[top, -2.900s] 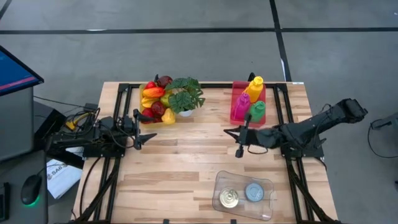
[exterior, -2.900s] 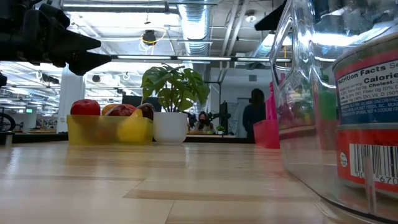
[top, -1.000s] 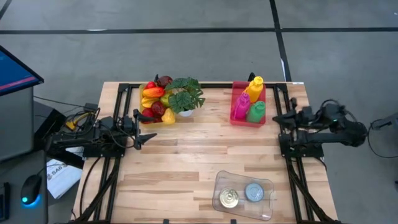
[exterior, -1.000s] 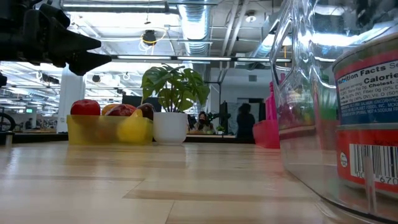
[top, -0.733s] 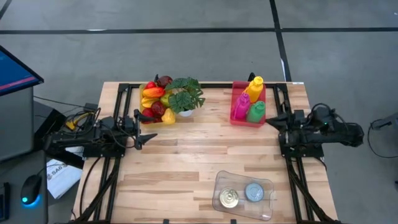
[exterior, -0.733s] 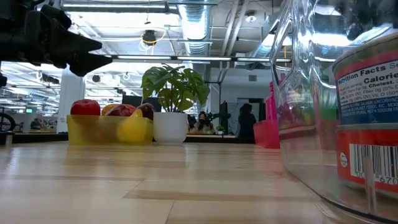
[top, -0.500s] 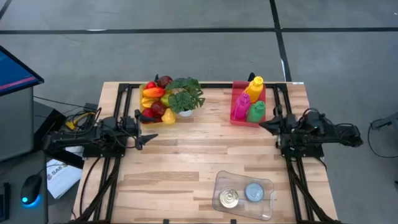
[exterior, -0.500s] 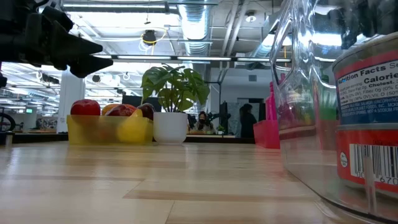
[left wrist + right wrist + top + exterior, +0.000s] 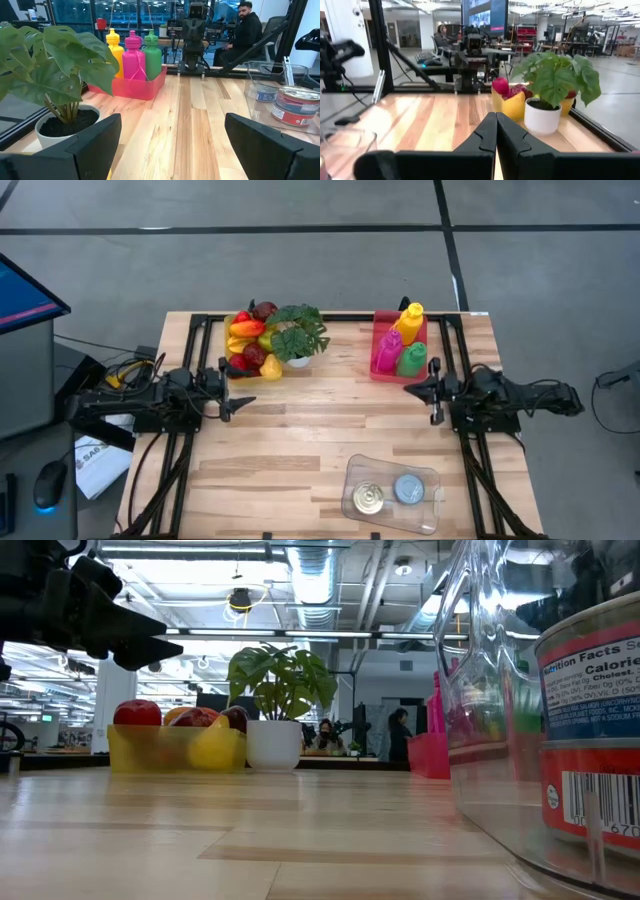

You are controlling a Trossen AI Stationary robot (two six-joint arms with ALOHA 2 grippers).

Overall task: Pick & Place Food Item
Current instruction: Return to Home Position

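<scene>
Glossy fruit (image 9: 248, 340) is lying heaped in a yellow bin (image 9: 130, 752) on the planked tabletop (image 9: 300, 430); left claw (image 9: 172, 136) spread, right claw (image 9: 496, 132) pressed together.

Robotics lab in an open-plan industrial hall. Evidence:
- Wood table (image 9: 300, 430) is set in a black frame (image 9: 350, 316), with the left arm (image 9: 150, 402) mounted at 9 o'clock and the right arm (image 9: 510, 400) at 3 o'clock.
- Grey concrete floor (image 9: 300, 260) is marked with dark tape lines (image 9: 250, 228).
- Monitor (image 9: 25, 300) is seen off the table at 9 o'clock, mouse (image 9: 47, 485) at 8 o'clock, loose cables (image 9: 125, 370) by the left arm.
- Exposed ducts (image 9: 315, 575) and strip lights (image 9: 190, 552) are seen overhead in the low view.
- One person (image 9: 247, 25) is seated beyond the table; another person (image 9: 441, 32) is seated at a desk (image 9: 430, 57), near a big wall screen (image 9: 485, 12).
</scene>
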